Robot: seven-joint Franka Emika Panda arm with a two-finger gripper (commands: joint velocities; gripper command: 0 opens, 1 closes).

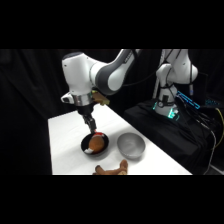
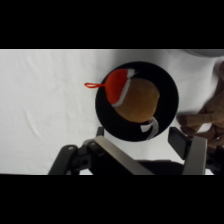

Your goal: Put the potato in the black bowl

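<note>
The gripper (image 2: pixel 145 145), fingers spread and empty, hung just above the round orange-brown potato (image 2: pixel 137 101) resting in the matte black bowl (image 2: pixel 167 90); rising carelessly could clip its rim.

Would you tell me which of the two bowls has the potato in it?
The black bowl directly under the gripper holds the potato; the light grey bowl beside it holds nothing.

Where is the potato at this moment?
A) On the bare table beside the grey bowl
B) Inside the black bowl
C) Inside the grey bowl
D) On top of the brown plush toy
B: in the wrist view the potato, wearing a red cap, lies inside the black bowl; the side view also shows it in that bowl.
</note>
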